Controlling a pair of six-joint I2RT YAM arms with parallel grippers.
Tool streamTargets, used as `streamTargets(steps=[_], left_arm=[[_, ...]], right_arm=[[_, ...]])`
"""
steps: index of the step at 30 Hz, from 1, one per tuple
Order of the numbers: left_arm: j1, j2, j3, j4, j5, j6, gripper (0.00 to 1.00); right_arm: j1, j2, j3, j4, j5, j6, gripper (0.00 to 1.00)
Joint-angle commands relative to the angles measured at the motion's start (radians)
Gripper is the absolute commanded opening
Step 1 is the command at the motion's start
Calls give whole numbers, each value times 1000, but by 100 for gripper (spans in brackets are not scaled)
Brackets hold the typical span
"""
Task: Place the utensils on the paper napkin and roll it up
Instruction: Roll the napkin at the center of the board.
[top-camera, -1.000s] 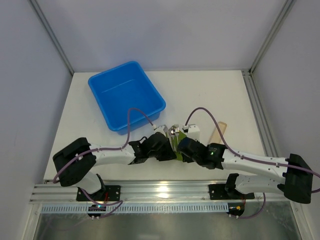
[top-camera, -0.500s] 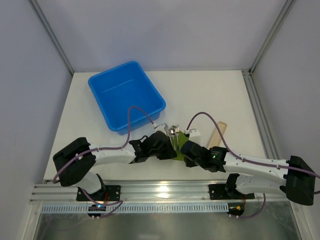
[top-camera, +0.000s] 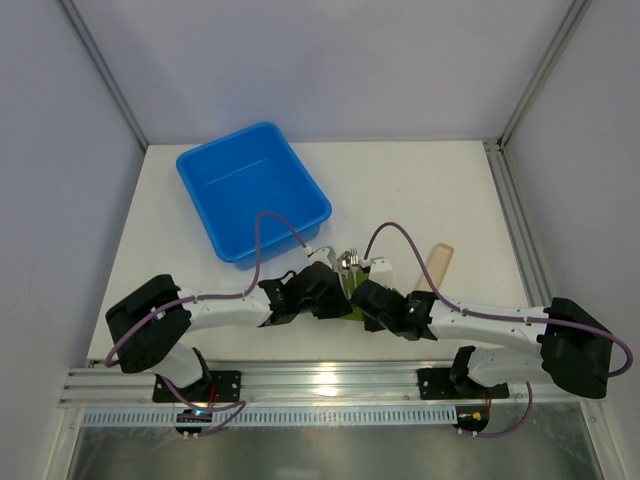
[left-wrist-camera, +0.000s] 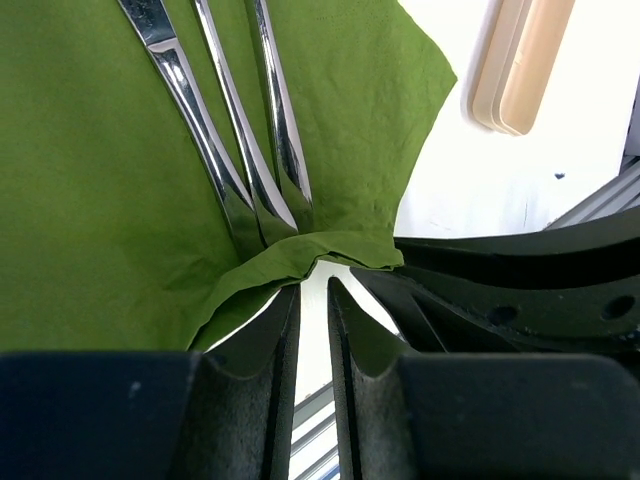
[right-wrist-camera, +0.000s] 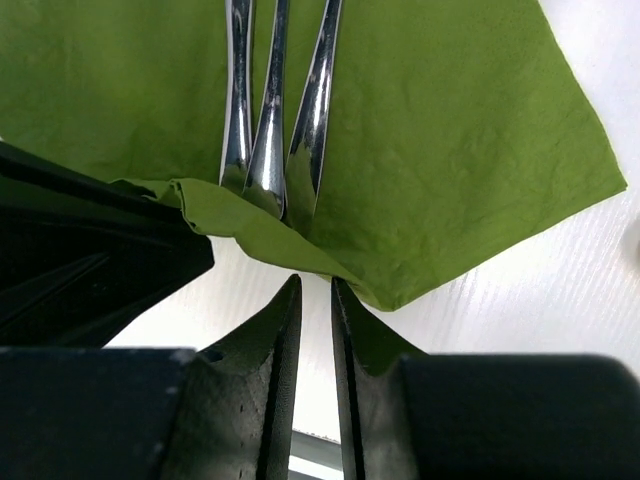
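Three slim silvery utensils (left-wrist-camera: 235, 150) lie side by side on the green paper napkin (left-wrist-camera: 100, 200); they also show in the right wrist view (right-wrist-camera: 270, 110) on the napkin (right-wrist-camera: 450, 150). The napkin's near edge is folded up over the handle ends. My left gripper (left-wrist-camera: 312, 285) and right gripper (right-wrist-camera: 316, 285) sit close together at that fold, tips touching it. Each pair of jaws stands almost together with a thin slit, and no napkin shows between them. In the top view the grippers (top-camera: 340, 300) (top-camera: 358, 298) hide most of the napkin (top-camera: 352, 283); the utensil heads (top-camera: 347, 262) stick out beyond them.
A blue bin (top-camera: 230, 138) stands at the back left. A beige shallow tray lies right of the napkin and shows in the left wrist view (left-wrist-camera: 525, 60). The rail of the table's near edge runs just in front of the grippers.
My right gripper has moved down and closed further at the napkin's near edge. The left arm has barely moved.
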Motion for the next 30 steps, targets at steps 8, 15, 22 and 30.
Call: streamTargets(steps=[8,15,22,30], left_arm=[[-2,-15,16,-23,-64,13,17],[-2,-125,-19,-88,-107,37,16],[-2,-260,-44,-210,-251,64,13],[10,-147,8,-204,-213,96,10]], right_arm=[[-35,46,33,95,67,-59,22],[-44,69,47,105,42,-79,22],[-43,48,41,89,27,-72,22],[-43,5,37,89,21,-82,22]])
